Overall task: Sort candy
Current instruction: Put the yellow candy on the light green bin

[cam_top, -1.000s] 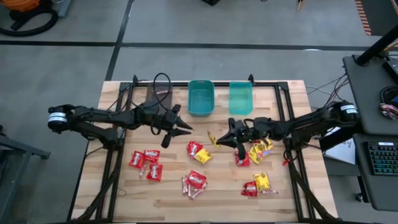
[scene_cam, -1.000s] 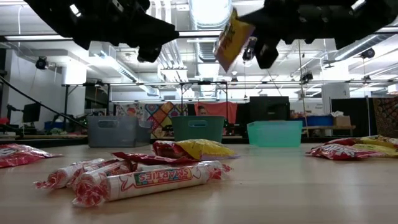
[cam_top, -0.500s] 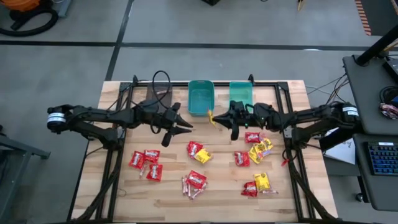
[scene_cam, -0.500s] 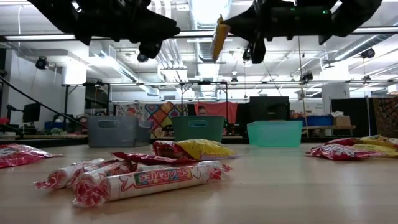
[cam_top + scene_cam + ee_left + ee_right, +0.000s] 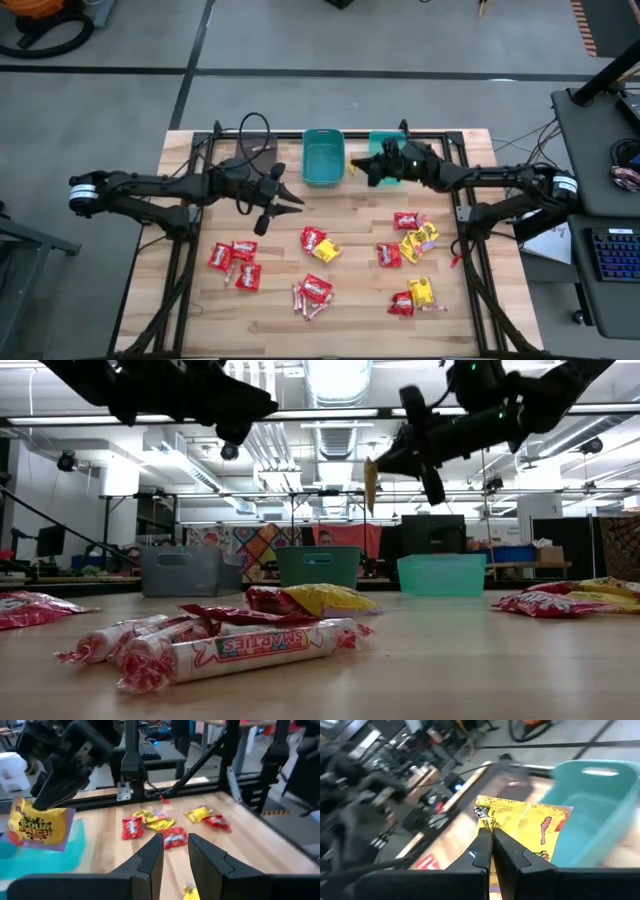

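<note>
Many small candy packets lie on the wooden table: red ones (image 5: pixel 233 264), a red and yellow pair (image 5: pixel 319 243), pinkish stick pieces (image 5: pixel 311 293), and yellow and red ones (image 5: pixel 415 238). My right gripper (image 5: pixel 362 168) is shut on a yellow packet (image 5: pixel 527 827) high above the table, beside the near end of the darker teal bin (image 5: pixel 323 157). The lighter teal bin (image 5: pixel 388 152) stands to its right. My left gripper (image 5: pixel 290 197) hovers open over the table's left middle with nothing between its fingers (image 5: pixel 150 857). My right gripper pinches the yellow packet between its two fingers at one edge (image 5: pixel 489 826). The fingers come about level from the table's right. The packet (image 5: pixel 370 482) hangs below the fingertips, edge-on in the low view, lifted clear of table and bins.
A grey bin (image 5: pixel 180 571) stands at the far left of the row of bins. A black cable (image 5: pixel 258 135) loops over the far left of the table. Black frame rails (image 5: pixel 468 215) run along the table's sides. Bare wood lies between the candy heaps.
My right gripper has swung from over the table's middle toward the far edge, up to the teal bins, rolling its wrist as it went. The yellow packet stayed in its fingers and now hangs edge-on.
</note>
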